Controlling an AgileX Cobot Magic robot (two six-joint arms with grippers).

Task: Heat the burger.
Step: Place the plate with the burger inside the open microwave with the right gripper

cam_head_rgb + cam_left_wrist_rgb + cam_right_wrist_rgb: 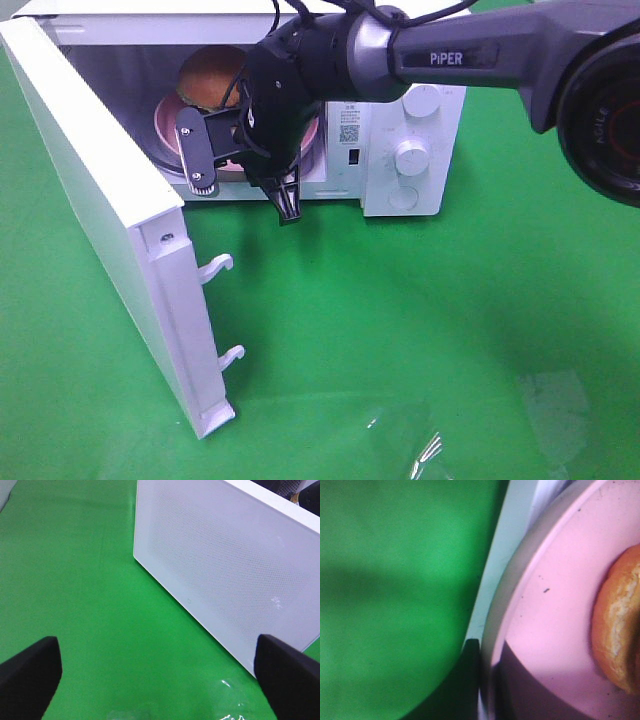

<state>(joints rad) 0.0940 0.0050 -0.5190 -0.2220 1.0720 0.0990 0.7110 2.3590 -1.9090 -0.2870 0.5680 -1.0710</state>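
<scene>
Green cloth [400, 330], white microwave [420, 130] with burger [210, 75] inside, "PiPER" on right arm [450, 58]

Bright, even overhead light floods the green worktop [450, 300] in the high view, leaving only a faint, soft shadow under the arm [450, 55]. Glare glints off the worktop near its front edge. The arm's joint closest to the lens is soft at the frame's right edge. In the left wrist view the door [225, 565] is crisp but washed pale, and the left claw [160, 675] shows only as two dark, soft-edged tips. The right wrist view is only slightly soft: the burger [620, 625] stands out clearly against the plate, and a dark shadow covers part of the plate.
</scene>
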